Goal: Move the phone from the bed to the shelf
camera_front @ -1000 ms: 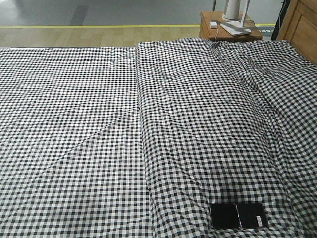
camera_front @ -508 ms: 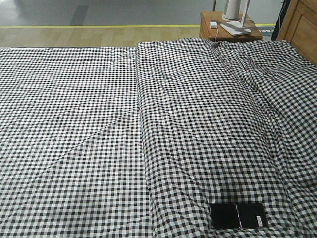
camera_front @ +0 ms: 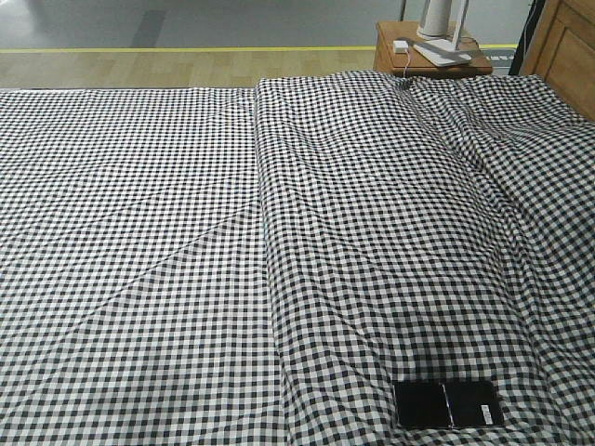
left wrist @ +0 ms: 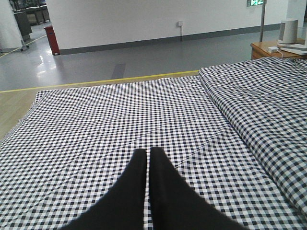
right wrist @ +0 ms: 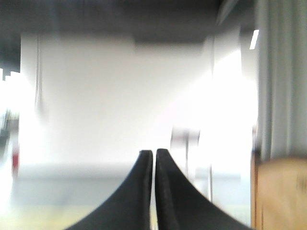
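The phone (camera_front: pixel 448 405), a glossy black slab, lies flat on the bed (camera_front: pixel 167 232) near the bottom right corner of the front view. The bed's black-and-white check cloth fills most of that view, and neither gripper shows in it. In the left wrist view my left gripper (left wrist: pixel 148 151) is shut with nothing between its fingers, low over the checked cloth (left wrist: pixel 120 115); the phone is not in that view. My right gripper (right wrist: pixel 154 152) is also shut and empty, facing a blurred bright room, clear of the bed. The shelf is out of view.
A reddish-brown bedside table (camera_front: pixel 390 61) stands past the bed's far right corner, carrying a white stand (camera_front: pixel 444 28) and a small white charger (camera_front: pixel 401 45). A wooden panel (camera_front: pixel 569 51) rises at the top right. A raised fold (camera_front: pixel 265 186) runs down the cloth.
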Controlling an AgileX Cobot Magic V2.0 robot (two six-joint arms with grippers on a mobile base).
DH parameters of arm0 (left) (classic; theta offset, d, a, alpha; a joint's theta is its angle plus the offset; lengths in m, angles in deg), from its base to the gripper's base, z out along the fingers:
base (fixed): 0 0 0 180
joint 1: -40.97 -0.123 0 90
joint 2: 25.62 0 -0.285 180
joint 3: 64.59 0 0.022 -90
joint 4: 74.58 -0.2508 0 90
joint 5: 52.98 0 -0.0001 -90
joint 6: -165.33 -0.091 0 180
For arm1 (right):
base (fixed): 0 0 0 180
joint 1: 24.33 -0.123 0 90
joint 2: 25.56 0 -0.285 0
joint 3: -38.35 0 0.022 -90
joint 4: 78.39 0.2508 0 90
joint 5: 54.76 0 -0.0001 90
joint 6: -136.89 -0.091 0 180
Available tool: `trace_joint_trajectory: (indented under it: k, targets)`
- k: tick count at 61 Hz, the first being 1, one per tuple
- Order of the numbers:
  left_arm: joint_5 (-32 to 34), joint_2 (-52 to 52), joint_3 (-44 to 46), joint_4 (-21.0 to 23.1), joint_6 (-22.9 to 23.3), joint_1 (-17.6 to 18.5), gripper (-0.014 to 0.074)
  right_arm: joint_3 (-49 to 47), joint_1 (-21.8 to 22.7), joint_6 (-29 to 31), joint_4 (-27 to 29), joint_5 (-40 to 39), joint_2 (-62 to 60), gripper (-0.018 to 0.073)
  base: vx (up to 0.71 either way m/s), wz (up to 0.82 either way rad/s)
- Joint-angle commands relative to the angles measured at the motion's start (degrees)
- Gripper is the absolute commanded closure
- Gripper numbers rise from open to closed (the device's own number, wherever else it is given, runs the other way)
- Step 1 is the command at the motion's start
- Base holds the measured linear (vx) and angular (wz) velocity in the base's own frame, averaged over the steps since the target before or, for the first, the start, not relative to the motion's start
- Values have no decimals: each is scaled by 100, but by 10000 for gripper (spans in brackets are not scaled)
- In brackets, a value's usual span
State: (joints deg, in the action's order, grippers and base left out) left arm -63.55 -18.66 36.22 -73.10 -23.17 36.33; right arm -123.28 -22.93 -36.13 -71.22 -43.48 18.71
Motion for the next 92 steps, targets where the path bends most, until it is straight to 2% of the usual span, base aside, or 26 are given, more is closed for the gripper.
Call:
trace_joint_trajectory:
  k: [1,10,18,37,45,62,69,75,84,92]
  targets:
    - [412,-63,132,52,33,12,595,-452,44,82,-52,387,578,547,0,0]
    - [412,-63,132,52,33,12,595,-487,44,82,-52,810,1170,498,0,0]
    - [412,-63,132,52,33,12,595,-481,44,82,-52,1229,1653,392,0,0]
    - [412,-63,132,52,33,12,595,-481,44,56,-27,1796,2714,-36,0,0]
    - [412,-63,132,52,33,12,595,-481,44,17,-27,1854,3037,-160,0,0]
    - [412,-63,132,52,33,12,595,-481,44,24,-100,2363,3209,-156,0,0]
    - [412,-63,132,52,33,12,595,-481,44,-3,-452,2776,3217,-152,0,0]
    - [412,-63,132,52,33,12,595,-481,115,-353,-992,3188,3217,-148,0,0]
    - [412,-63,132,52,33,12,595,-481,641,-828,-1860,3471,3221,-145,0,0]
    - [412,-63,132,52,33,12,595,-481,1397,-848,-1913,3456,3415,-141,0,0]
